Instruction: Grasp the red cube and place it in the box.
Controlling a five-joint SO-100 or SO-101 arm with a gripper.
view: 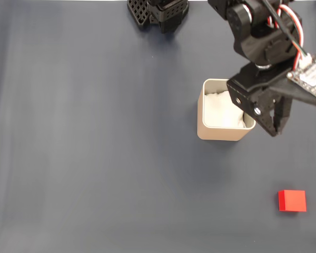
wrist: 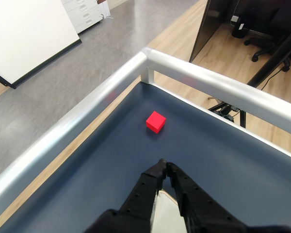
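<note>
The red cube [view: 292,201] lies on the dark blue table near the lower right corner of the fixed view. In the wrist view the red cube [wrist: 155,122] sits ahead of the fingertips, close to the table's railed corner. The beige box [view: 221,134], lined with white paper, stands upright at centre right. My gripper [view: 274,130] hangs over the box's right rim, well above the cube in the fixed view. Its black fingers [wrist: 148,187] meet at their tips with nothing between them. A pale patch of the box [wrist: 161,211] shows under the fingers.
Black arm base parts [view: 158,13] stand at the table's top edge. A silver rail [wrist: 87,116] runs round the table's corner, with floor and an office chair [wrist: 271,46] beyond. The dark table surface [view: 95,147] stretches left of the box.
</note>
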